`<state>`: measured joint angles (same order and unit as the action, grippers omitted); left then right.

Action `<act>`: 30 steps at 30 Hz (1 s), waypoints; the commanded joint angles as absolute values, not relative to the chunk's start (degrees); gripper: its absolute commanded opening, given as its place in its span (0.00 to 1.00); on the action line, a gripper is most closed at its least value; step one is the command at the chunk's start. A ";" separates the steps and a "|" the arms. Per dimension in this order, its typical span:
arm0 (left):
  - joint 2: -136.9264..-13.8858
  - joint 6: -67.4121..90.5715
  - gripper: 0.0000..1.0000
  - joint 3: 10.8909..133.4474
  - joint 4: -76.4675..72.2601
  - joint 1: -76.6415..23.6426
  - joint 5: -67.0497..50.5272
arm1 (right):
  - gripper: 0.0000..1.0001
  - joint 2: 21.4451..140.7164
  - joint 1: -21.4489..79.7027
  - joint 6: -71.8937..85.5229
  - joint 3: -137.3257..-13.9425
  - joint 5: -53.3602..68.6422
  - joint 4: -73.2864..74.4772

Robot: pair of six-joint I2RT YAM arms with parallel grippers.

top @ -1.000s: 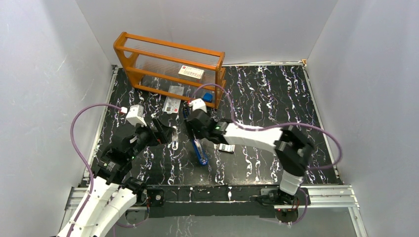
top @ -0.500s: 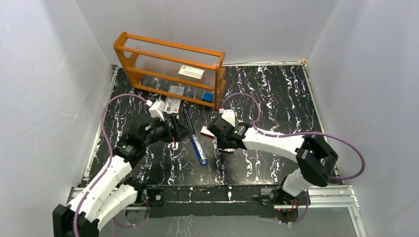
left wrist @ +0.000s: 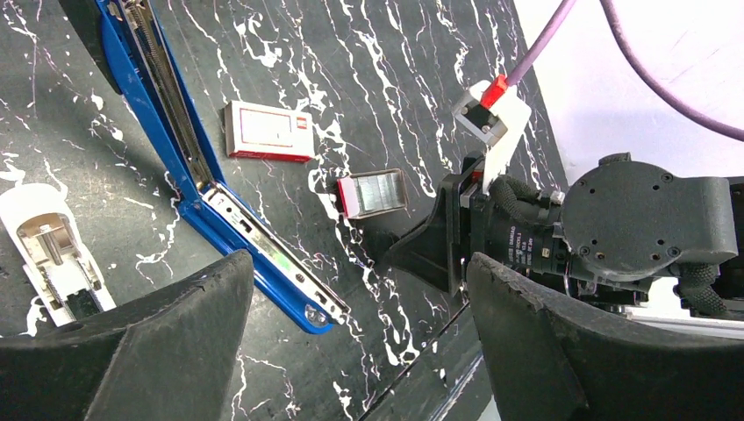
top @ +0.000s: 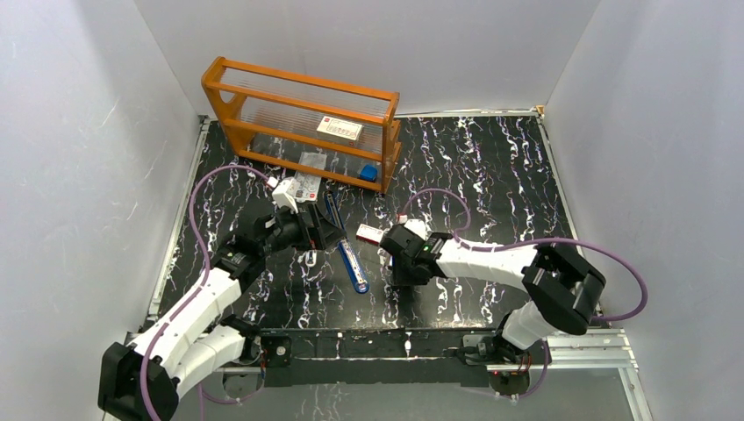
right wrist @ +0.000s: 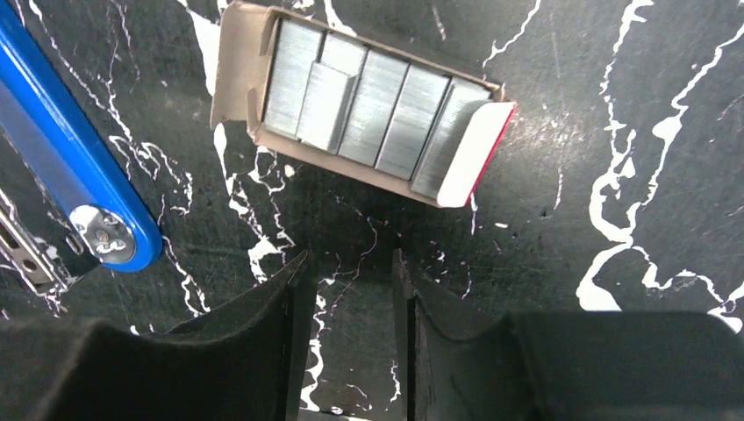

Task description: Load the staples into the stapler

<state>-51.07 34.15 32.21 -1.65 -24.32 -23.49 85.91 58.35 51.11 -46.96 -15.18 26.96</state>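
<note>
The blue stapler (top: 351, 256) lies swung open on the black marbled table, its metal channel facing up (left wrist: 189, 167). The staples (right wrist: 368, 105) are silvery strips side by side in a small pale tray with a red end, also seen in the left wrist view (left wrist: 373, 193). The red-and-white box (top: 368, 232) lies just beyond, closed (left wrist: 268, 132). My right gripper (right wrist: 351, 263) hovers just short of the tray, fingers a narrow gap apart and empty; it covers the tray in the top view. My left gripper (left wrist: 360, 289) is wide open and empty, above the stapler's middle.
An orange rack (top: 303, 114) with clear panels stands at the back left, holding a white label card (top: 339, 129). A small blue object (top: 369, 174) lies inside it and white packets (top: 305, 184) lie in front of it. A white stapler part (left wrist: 53, 254) lies beside the blue base.
My right gripper has moved from the stapler to the right and down to just short of the staple tray, uncovering the red-and-white box. My left arm has reached right toward the stapler.
</note>
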 commanded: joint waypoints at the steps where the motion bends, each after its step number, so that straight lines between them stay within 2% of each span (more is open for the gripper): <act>1: -51.51 34.01 0.88 32.24 -3.99 -24.35 -24.41 | 0.46 84.74 56.30 52.68 -46.55 -15.55 23.81; 10: -52.69 33.22 0.88 33.05 -3.08 -24.35 -23.52 | 0.39 88.51 52.15 49.27 -49.36 -22.42 26.47; 17: -53.41 33.13 0.88 33.47 -2.54 -24.35 -23.08 | 0.35 92.71 50.30 47.20 -52.89 -22.18 26.18; 21: -53.07 32.95 0.88 33.59 -2.03 -24.35 -22.77 | 0.39 93.29 50.59 46.28 -55.26 -20.45 29.26; 30: -52.86 33.05 0.88 33.70 -2.09 -24.35 -23.04 | 0.41 90.39 53.95 42.13 -61.53 -21.83 35.49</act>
<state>-53.39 33.87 32.23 -2.09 -24.32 -23.05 92.07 52.99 44.03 -55.96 -19.59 31.48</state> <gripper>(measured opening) 0.877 0.403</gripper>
